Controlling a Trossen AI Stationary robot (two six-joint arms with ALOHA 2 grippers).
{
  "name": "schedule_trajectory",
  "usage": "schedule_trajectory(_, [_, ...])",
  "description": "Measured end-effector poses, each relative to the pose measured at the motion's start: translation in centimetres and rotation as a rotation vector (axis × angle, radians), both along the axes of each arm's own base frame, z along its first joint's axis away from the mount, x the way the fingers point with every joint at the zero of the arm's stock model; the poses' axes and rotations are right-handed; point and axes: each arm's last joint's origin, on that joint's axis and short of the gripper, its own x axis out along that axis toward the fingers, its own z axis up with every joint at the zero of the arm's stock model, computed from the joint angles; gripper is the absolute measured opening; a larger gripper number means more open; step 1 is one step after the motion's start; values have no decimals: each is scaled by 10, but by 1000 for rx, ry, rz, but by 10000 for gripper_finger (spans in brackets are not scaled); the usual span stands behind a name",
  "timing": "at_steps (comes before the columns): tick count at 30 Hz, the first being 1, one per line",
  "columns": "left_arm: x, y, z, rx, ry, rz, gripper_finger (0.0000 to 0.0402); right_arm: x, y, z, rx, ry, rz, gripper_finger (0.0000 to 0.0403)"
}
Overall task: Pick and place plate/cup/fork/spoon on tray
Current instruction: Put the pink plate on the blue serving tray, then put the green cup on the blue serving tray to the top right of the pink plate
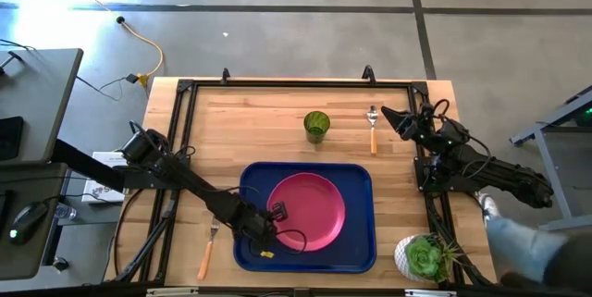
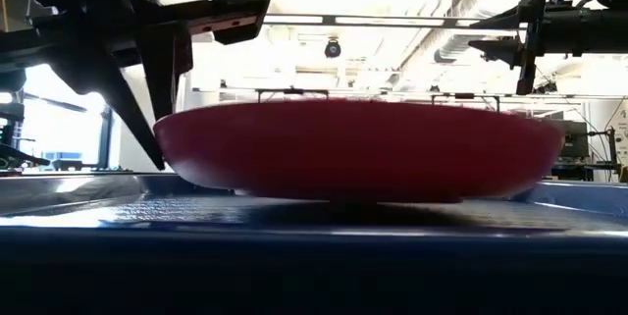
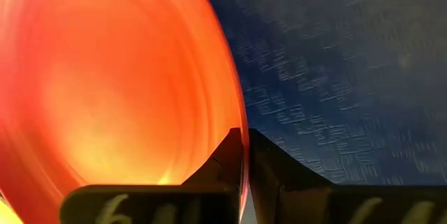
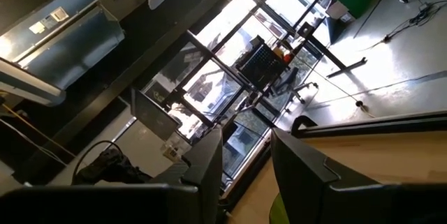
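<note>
Plate sits on the tray, and we see the left gripper at its left rim, fingers nearly closed with the plate's edge pinched between them. We see bare tray to the plate's right. Cup, spoon and fork lie on the tabletop. The right gripper hovers near the spoon, fingers slightly apart, holding nothing.

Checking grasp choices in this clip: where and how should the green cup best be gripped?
The cup stands upright and alone on bare wood beyond the tray, its open mouth up. Probably best to come straight down and pinch its rim wall, one finger inside and one outside. The right gripper hovers nearest, with only the spoon between; the left gripper is shut on the plate rim.
</note>
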Motion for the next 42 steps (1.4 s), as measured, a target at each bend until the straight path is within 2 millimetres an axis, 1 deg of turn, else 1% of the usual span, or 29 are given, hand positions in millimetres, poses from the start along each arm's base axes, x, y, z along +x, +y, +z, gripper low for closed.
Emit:
schedule_trajectory(11, [-2, 1, -2, -1, 34, -5, 8, 0, 0, -1, 5, 6, 4, 114])
schedule_trajectory(25, [-3, 0, -2, -1, 37, -8, 41, 0, 0, -1, 5, 6, 3, 114])
schedule_trajectory(33, [-7, -6, -1, 32, 20, -17, 59, 0, 0, -1, 4, 5, 3, 114])
schedule_trajectory(37, [-9, -5, 1, 53, 4, 38, 60, 0, 0, -1, 5, 5, 3, 114])
schedule_trajectory(42, [-12, -4, 9, 65, 55, 109, 60, 0, 0, -1, 19, -5, 8, 114])
